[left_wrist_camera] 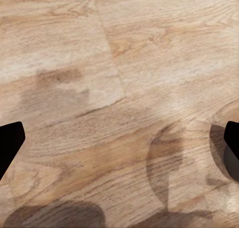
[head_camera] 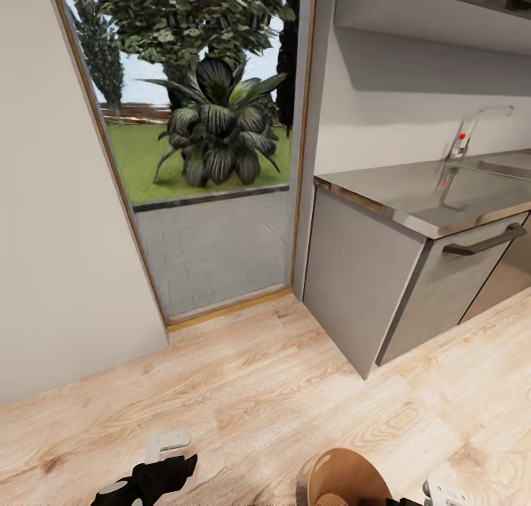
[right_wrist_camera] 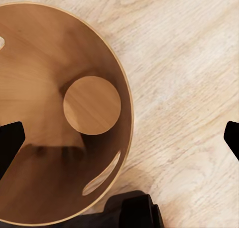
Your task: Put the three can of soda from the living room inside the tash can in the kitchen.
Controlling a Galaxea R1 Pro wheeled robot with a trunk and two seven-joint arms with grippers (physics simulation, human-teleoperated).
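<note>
**Positioning over the trash can in the kitchen with no can in hand**

Working from left to right in the head view: the glass door [head_camera: 214,167] stands at 11 o'clock, the steel counter [head_camera: 413,189] with its faucet [head_camera: 472,133] at 2 o'clock, and the wood floor [head_camera: 258,388] fills the lower half.

1. Left gripper [head_camera: 166,462], at 7 o'clock in the head view. In the left wrist view its fingertips [left_wrist_camera: 10,143] sit at the two frame edges, spread wide, with bare floor between them. It holds nothing.

2. Tash can [head_camera: 346,476], at 6 o'clock in the head view, standing upright on the floor just in front of the robot. The right wrist view looks straight down into it: rim [right_wrist_camera: 127,103], glossy brown wall, round base [right_wrist_camera: 92,105]. No soda can lies inside as far as the interior is visible; part of the near wall is in shadow.

3. Right gripper [right_wrist_camera: 119,138]. Its fingertips are likewise spread to the frame edges, gripping nothing. It hovers offset from the bin's centre, partly over the rim and partly over the floor.

Judged procedure: for a clean drop, centre the gripper over the base disc before releasing, and keep clear of the rim so the light bin is not tipped. No soda can is visible in these views, so the bin appears ready but unloaded.
</note>
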